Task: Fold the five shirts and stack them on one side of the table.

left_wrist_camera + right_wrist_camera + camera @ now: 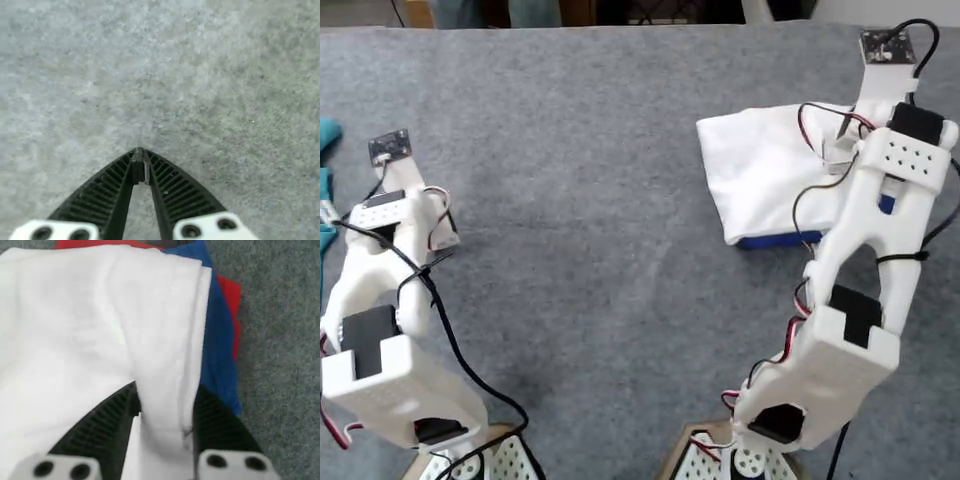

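A grey felt-covered surface (590, 150) carries two white arms side by side, with the work split unevenly between them. At the far right side a stack is already building. A white shirt (760, 160) lies on top, a blue shirt (220, 340) shows along its edge, and a red shirt (231, 290) peeks out beneath that. The right end effector (166, 392) sits directly on this stack. Its jaws stand part-way apart astride a raised ridge of the white cloth, and it is unclear whether they pinch that ridge or merely straddle it. The left end effector (140, 152) is down on bare grey felt with its tips pressed together and nothing between them.

What is likely the next piece is a teal shirt (326, 135), which lies at the surface's left edge, just beside the left arm and well apart from the stack. It lies outward to that arm's left, so the left arm looks far the better placed to reach it. Most of the teal cloth runs off the edge of the high view, so its long axis cannot be made out.
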`<act>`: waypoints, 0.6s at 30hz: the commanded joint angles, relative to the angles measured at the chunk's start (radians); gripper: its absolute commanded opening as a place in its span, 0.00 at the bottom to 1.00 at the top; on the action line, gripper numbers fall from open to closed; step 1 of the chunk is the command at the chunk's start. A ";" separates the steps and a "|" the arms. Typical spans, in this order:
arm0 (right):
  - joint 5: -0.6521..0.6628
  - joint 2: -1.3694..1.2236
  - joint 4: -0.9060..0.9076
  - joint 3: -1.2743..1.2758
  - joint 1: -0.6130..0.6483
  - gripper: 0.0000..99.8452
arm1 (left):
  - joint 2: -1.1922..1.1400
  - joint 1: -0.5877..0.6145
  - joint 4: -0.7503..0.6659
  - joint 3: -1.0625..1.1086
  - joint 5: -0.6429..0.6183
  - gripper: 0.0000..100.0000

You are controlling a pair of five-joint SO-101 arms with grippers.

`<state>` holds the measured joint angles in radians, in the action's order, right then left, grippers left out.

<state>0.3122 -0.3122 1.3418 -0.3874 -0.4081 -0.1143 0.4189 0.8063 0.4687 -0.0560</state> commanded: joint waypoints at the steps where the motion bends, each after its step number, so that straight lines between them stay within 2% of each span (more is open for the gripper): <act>1: -0.026 0.056 -0.009 -0.090 -0.005 0.51 | 0.092 0.070 0.135 -0.145 0.006 0.06; 2: -0.031 0.070 -0.005 -0.104 -0.005 0.56 | 0.112 0.116 0.184 -0.199 0.006 0.10; 4: -0.031 0.091 0.034 -0.133 -0.003 0.57 | 0.141 0.237 0.275 -0.320 0.000 0.17; 6: -0.032 0.104 0.074 -0.148 -0.003 0.54 | 0.149 0.360 0.339 -0.427 -0.008 0.22; 9: -0.032 0.113 0.115 -0.154 -0.002 0.47 | 0.097 0.496 0.319 -0.492 -0.012 0.24; 13: -0.032 0.114 0.150 -0.154 0.032 0.40 | -0.061 0.565 0.230 -0.501 0.015 0.23; 18: -0.034 0.114 0.152 -0.160 0.107 0.35 | -0.272 0.567 0.118 -0.559 -0.023 0.22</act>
<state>0.2892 -0.2524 1.4906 -0.4872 -0.3514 -0.3153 0.9774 0.9858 -0.0146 -0.0483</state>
